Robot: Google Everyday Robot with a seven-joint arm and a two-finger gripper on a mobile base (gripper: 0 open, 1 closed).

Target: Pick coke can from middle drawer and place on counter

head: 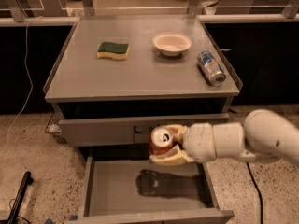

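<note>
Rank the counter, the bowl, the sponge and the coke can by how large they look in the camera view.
1. counter
2. bowl
3. sponge and coke can: they look alike, and the can is nearer the camera, so unranked.
The gripper holds the can above the open middle drawer.

Coke can (160, 139) in gripper (164, 144) above drawer (112, 190)

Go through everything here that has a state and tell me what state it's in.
coke can: gripped, in the air over the middle drawer.
end effector: shut on the coke can, before the top drawer.
middle drawer: open.
top drawer: shut.
blue can: on its side on the counter.
bowl: upright, empty.
</note>
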